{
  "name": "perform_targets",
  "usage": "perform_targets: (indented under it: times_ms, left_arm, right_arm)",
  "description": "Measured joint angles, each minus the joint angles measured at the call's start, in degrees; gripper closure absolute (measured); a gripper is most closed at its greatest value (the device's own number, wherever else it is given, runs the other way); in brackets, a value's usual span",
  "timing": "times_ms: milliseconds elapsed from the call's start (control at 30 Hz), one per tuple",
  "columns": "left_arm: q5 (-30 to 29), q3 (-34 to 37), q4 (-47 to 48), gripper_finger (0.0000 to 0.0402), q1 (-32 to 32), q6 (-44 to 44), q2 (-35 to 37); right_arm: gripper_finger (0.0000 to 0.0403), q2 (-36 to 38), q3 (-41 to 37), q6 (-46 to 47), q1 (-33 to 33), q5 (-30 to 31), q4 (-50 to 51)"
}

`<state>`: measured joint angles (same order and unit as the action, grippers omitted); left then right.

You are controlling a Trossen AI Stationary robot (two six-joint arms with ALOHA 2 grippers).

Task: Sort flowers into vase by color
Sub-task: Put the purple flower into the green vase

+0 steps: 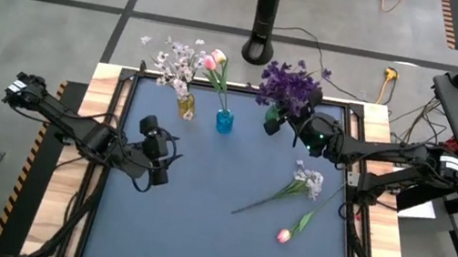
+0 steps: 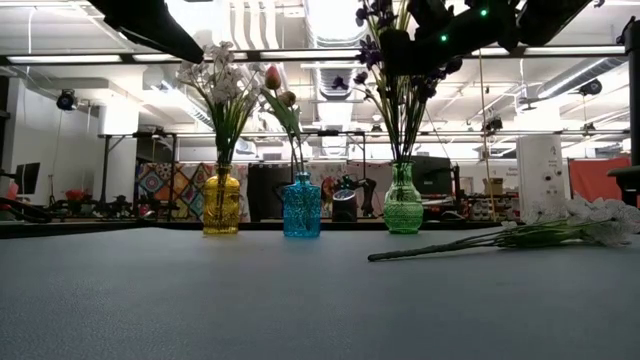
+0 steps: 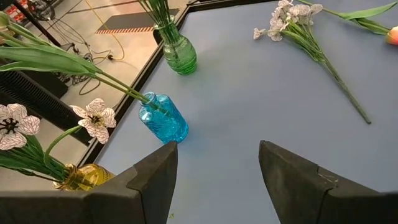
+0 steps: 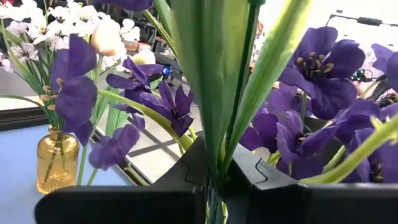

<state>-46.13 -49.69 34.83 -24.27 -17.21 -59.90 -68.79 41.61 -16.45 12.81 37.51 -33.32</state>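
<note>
Fingers of the left gripper (image 1: 158, 171) stand parted, empty, over bare mat; ahead of it stand the yellow vase (image 1: 186, 105) and blue vase (image 1: 224, 121). Between the arms lie a white sprig (image 1: 298, 182) and pink tulip (image 1: 289, 230) — loose. Right gripper (image 1: 290, 122) is clenched on purple flowers (image 1: 289, 85), directly above the green vase (image 2: 403, 212).

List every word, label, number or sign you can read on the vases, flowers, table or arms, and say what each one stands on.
None can be read.
Yellow vase, blue vase, green vase: textured glass, no label visible.
Table: plain blue surface, no markings.
Room behind the table in the low view: panels and boards there are too small and blurred to read.
</note>
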Motion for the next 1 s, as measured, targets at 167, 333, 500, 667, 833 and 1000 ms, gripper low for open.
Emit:
perform_targets:
  times_ms: [167, 333, 500, 667, 833, 1000]
  left_arm:
    - [0.00, 0.00, 0.00, 0.0193, 0.00, 0.00, 0.00]
    - [0.00, 0.00, -0.02, 0.0193, 0.00, 0.00, 0.00]
    - [0.02, 0.00, -0.11, 0.0193, 0.00, -0.02, 0.00]
    - [0.02, 0.00, -0.13, 0.0193, -0.02, -0.02, 0.00]
    - [0.02, 0.00, -0.13, 0.0193, -0.01, -0.04, -0.01]
    - [0.02, 0.00, -0.18, 0.0193, -0.02, -0.04, -0.01]
  right_arm:
    - [0.0381, 0.00, -0.03, 0.52, 0.12, 0.01, 0.02]
    - [0.0381, 0.00, -0.05, 1.25, 0.54, 0.03, 0.67]
    - [0.0381, 0.00, -0.05, 4.60, 1.61, 0.03, 3.18]
    - [0.0381, 0.00, -0.05, 6.93, 2.32, 0.03, 5.85]
    - [0.0381, 0.00, -0.05, 7.86, 2.61, 0.01, 6.76]
    - [0.0381, 0.00, -0.05, 9.62, 3.34, -0.01, 8.75]
